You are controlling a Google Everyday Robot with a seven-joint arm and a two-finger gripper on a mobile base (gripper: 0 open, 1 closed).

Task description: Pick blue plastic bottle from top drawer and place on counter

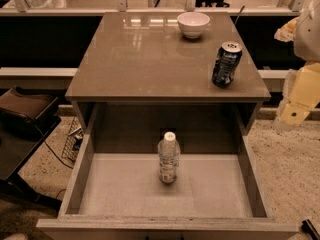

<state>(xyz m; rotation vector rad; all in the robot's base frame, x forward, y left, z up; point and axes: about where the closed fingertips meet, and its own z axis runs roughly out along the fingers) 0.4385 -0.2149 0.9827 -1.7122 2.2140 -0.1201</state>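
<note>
Seen from the front of the cabinet, looking down. The counter [145,59] is a glossy beige-brown rectangular top with a thin edge, and its far end mirrors the ceiling lights. Below it the top drawer [80,169] stands pulled fully out: a wide, shallow grey-beige box with thin side walls and a plain flat floor.

At the right edge of the scene, pale cream segments of the robot arm [302,84] hang beside the counter, apart from it.

The blue plastic bottle [169,159] stands upright on the drawer floor, about midway between the side walls and nearer the back than the front. It is small, with a clear body, a white screw cap and a pale bluish-white label band round its middle. Nothing touches it.

On the counter's right side, near the front edge, a dark blue drink can [226,64] stands leaning slightly. A white bowl [193,24] sits near the far edge.

The gripper [311,228] appears as a pale cream fingered part at the right edge, beside the counter's front right corner; it is open.
</note>
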